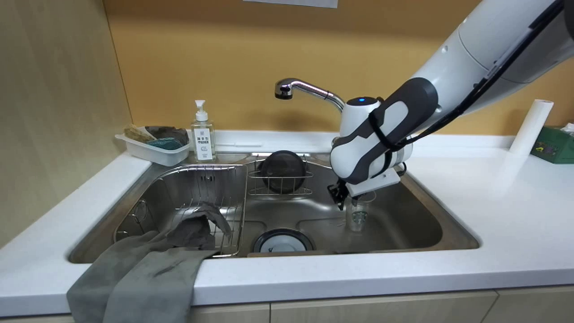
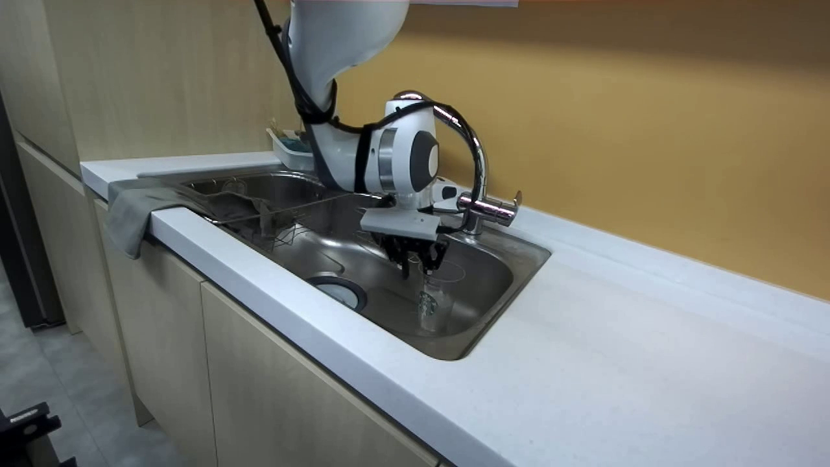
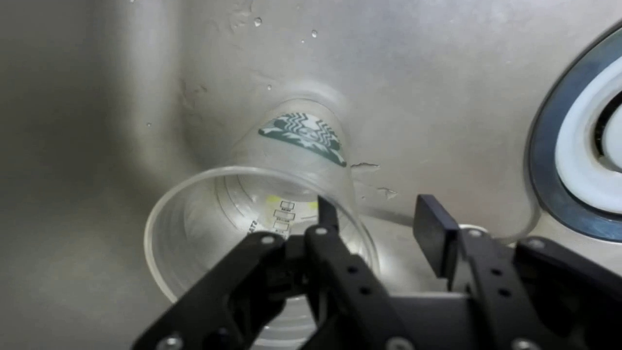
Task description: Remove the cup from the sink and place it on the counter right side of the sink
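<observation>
The cup (image 1: 357,220) is a clear plastic tumbler with a green logo, standing on the floor of the steel sink (image 1: 403,226), in the part right of the drain. It also shows in an exterior view (image 2: 433,310) and in the wrist view (image 3: 291,155), its mouth facing the camera. My gripper (image 3: 381,228) is open. In the wrist view one fingertip appears to be just inside the cup's rim and the other is outside it, with a gap between. In an exterior view the gripper (image 2: 418,263) is low at the cup's mouth. The white counter (image 1: 502,202) surrounds the sink.
The chrome faucet (image 2: 478,168) rises close behind the arm. The drain (image 1: 283,244) lies left of the cup. A wire rack (image 1: 233,224) and grey cloth (image 1: 152,278) fill the sink's left part. A soap bottle (image 1: 204,139), white cylinder (image 1: 531,128) and green box (image 1: 554,146) stand at the back.
</observation>
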